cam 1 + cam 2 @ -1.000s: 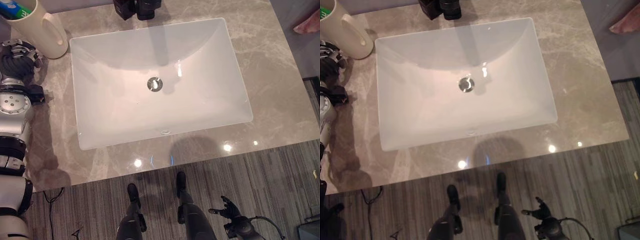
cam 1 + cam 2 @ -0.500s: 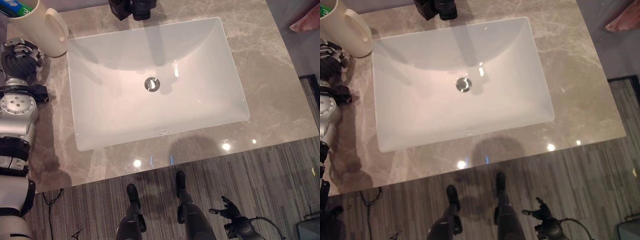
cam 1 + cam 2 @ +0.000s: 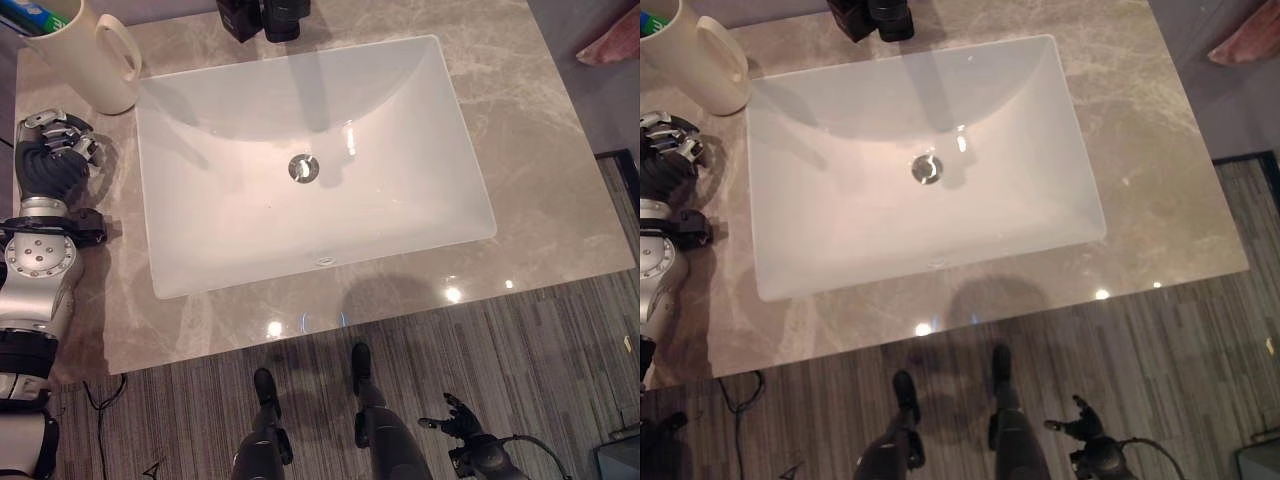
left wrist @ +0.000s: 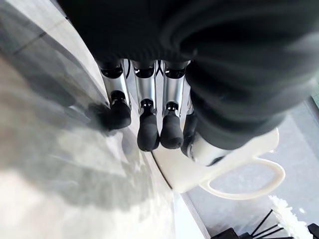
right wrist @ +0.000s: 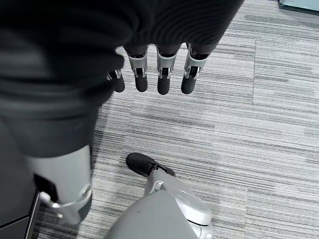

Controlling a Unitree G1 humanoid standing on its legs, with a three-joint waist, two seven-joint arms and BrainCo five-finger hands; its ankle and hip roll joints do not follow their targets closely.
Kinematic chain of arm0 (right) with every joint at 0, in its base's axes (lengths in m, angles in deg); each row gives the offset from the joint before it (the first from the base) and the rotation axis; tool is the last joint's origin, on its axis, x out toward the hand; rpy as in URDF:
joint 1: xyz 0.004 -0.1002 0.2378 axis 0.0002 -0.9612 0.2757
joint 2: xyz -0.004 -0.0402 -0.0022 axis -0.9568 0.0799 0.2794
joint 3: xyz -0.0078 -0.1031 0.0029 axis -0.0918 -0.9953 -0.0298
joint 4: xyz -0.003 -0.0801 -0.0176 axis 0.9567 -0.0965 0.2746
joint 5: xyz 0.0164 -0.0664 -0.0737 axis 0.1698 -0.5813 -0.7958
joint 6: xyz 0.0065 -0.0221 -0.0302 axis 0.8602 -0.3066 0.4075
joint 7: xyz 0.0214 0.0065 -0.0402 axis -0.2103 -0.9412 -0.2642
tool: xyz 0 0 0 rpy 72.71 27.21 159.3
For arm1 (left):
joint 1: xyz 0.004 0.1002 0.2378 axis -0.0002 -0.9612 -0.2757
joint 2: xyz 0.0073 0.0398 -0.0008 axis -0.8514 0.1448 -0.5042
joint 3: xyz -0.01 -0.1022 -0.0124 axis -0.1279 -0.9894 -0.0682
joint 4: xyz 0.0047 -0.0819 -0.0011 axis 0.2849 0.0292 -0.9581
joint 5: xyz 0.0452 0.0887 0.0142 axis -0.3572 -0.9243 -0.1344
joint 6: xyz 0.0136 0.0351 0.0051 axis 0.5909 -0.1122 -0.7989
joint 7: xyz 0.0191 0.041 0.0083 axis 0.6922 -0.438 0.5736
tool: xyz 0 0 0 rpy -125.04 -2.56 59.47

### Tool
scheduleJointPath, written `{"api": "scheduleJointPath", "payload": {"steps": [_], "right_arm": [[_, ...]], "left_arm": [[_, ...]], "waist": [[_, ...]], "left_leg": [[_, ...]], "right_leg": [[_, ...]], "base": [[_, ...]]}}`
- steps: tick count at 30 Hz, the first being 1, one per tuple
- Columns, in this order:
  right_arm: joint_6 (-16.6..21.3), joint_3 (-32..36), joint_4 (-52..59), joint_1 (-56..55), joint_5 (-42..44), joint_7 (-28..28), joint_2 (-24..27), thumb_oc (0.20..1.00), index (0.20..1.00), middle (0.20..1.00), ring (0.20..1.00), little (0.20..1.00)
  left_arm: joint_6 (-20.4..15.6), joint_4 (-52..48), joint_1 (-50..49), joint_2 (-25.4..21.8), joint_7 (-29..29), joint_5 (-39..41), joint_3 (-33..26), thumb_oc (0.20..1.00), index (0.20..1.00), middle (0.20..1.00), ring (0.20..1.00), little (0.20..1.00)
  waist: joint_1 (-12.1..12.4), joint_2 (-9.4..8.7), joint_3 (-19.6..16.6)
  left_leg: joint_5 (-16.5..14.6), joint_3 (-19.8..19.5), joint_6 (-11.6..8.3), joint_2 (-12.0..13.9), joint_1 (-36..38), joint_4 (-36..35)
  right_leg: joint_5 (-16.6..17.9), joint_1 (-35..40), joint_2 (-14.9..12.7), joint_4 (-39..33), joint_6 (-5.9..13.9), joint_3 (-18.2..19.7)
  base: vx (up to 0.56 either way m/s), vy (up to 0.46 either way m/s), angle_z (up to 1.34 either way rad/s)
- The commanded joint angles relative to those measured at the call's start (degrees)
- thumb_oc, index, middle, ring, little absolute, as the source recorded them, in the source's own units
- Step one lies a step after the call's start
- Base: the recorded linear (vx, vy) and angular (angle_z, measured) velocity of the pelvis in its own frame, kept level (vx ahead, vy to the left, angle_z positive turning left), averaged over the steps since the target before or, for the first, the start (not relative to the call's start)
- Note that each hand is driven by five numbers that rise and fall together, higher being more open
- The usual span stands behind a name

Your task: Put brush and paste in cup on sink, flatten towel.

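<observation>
Hovering over the marble counter (image 3: 560, 200) at far left, just this side of the cream cup (image 3: 85, 60): the left hand (image 3: 48, 160), fingers loosely curled and holding nothing, tips near the counter in its own wrist view, cup handle (image 4: 249, 181) just past them. Already standing in that cup, by the green-and-blue end poking from its mouth: the paste (image 3: 30, 15). No telling from these views whether the brush is in there as well. Further right, the white sink (image 3: 315, 165), bare apart from its drain (image 3: 304, 167), with a dark fixture (image 3: 265, 15) at its back edge. Far right, beyond the counter corner, a pink fold of cloth (image 3: 610, 45), probably the towel and probably still to be flattened. Low at right, hanging over the striped floor (image 5: 259, 129): the right hand (image 5: 149, 74), fingers straight and slack, carrying nothing.

Judging by all this, cup loading near done or done. To finish well: draw the left hand off sideways and upward, away from the handle, so as not to tip the cup. Then turn toward the cloth and bring the idle right hand up for it. Flat fingers, strokes from the middle outward, no bunching.
</observation>
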Motion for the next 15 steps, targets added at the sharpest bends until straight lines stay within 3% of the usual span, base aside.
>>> {"api": "scheduleJointPath", "payload": {"steps": [1,15], "right_arm": [[0.35,1.12,0.48,-1.93,-0.39,-0.55,2.69,1.000,1.000,1.000,1.000,1.000],[0.69,0.09,0.31,-2.19,0.87,-0.91,3.56,1.000,1.000,1.000,1.000,1.000]], "left_arm": [[-0.76,4.60,4.58,0.71,0.43,-2.10,1.87,0.200,0.200,0.200,0.200,0.200],[0.91,22.96,22.17,0.15,0.36,-1.48,12.30,0.200,0.200,0.200,0.200,0.200]], "waist": [[-0.50,0.26,0.59],[-2.05,0.77,0.33]], "left_leg": [[2.09,-5.62,-0.64,1.72,-0.92,0.17],[2.26,-5.10,-0.67,1.48,-1.71,0.17]], "right_leg": [[-0.57,4.08,-4.26,-0.08,5.33,1.98],[0.07,2.97,-4.57,-0.08,5.64,2.37]], "base": [[0.00,0.000,0.00],[0.00,0.000,0.00]]}}
